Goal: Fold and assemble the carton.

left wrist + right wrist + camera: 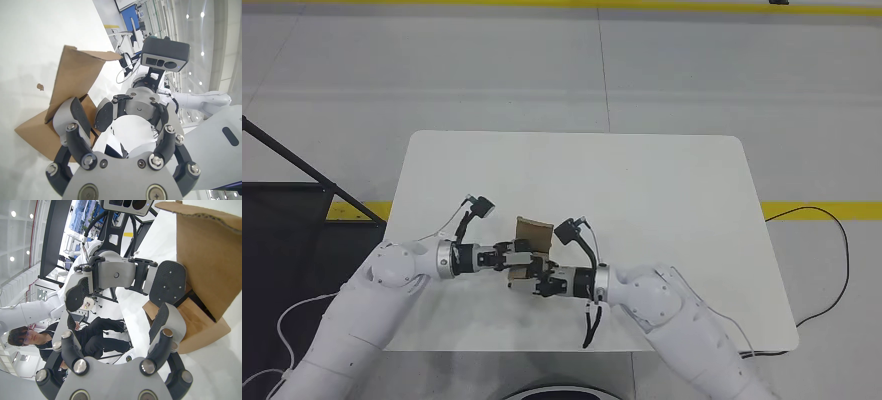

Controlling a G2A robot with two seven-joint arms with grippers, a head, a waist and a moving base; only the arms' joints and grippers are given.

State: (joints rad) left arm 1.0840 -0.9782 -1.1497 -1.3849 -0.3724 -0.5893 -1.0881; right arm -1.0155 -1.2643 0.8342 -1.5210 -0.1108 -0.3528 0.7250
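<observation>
The carton lies half folded on the tabletop, at about 8 o'clock from the centre. In the top view its long axis runs roughly from 12 to 6 o'clock. The flatter panels lie toward 6, and at the 12 o'clock end one panel stands upright, its ragged top edge bent over.

The left gripper sits at the carton's 9 o'clock side and the right gripper at its 4 o'clock side. They are tip to tip over the carton's 6 o'clock half. Both sets of jaws stand wide apart, clamped on nothing.

In the left wrist view one left finger lies against the fold at the foot of the upright panel. A pad of the right gripper is just beside it, with a low cardboard wall between the two. In the right wrist view a left pad rests against the upright panel, and a right finger meets the edge of a low flap.

The tabletop's 6 o'clock edge is near the carton and the 9 o'clock edge is somewhat farther off. The surface stretches widest toward 3 o'clock, with a good span toward 12 as well. A small brown scrap lies on the tabletop near the upright panel but apart from it.
</observation>
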